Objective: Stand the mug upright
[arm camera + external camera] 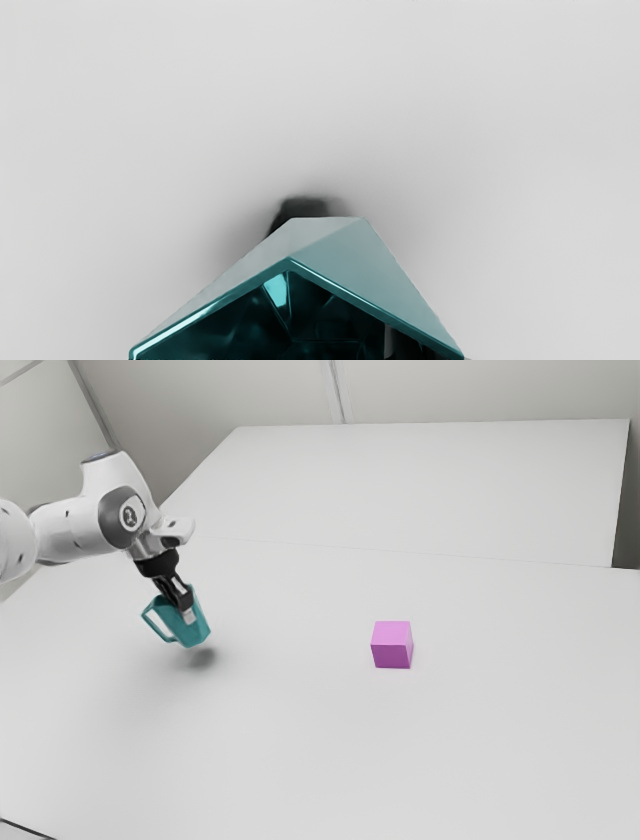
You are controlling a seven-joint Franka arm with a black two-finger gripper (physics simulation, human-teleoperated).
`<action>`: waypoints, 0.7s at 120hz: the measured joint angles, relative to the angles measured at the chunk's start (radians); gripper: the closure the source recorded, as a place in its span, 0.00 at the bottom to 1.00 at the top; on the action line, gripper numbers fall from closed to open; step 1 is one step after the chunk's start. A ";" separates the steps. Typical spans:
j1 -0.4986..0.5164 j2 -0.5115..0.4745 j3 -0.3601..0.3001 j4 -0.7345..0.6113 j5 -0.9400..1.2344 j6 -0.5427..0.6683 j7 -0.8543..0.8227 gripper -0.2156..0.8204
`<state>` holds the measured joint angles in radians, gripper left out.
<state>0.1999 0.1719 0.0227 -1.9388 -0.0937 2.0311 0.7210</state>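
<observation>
One wide white table [300, 760] is spread across the scene. Above its far left part, as the exterior view has it, the arm [75, 530] is reached in from the exterior view's left, with the gripper [186, 610] pointed down. By it the teal mug [194, 632] is held clear of the table, tilted, its wall pinched between the two fingers. A dark shadow [201, 658] is cast on the table beneath. The mug's handle [156, 624] is turned to the exterior view's left, and its open mouth is faced toward the hand, so that the inside is seen in the wrist view. Toward the exterior view's right a pink cube [392, 645] is set on the table, well apart from the mug and out of its way.
</observation>
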 joint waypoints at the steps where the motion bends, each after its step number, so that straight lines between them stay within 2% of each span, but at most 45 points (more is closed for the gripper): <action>1: 0.000 0.000 -0.002 -0.002 0.004 0.007 -0.005 0.97; 22: -0.002 0.046 -0.020 -0.020 0.053 0.103 -0.099 0.97; 53: -0.003 0.095 -0.021 -0.019 0.067 0.159 -0.197 0.95; 57: -0.003 0.097 -0.021 -0.019 0.066 0.162 -0.207 0.93; 74: -0.002 0.095 -0.021 -0.019 0.060 0.168 -0.240 0.62; 84: -0.002 0.080 -0.021 -0.018 0.058 0.166 -0.256 0.49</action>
<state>0.1978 0.2515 0.0015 -1.9567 -0.0362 2.1972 0.4646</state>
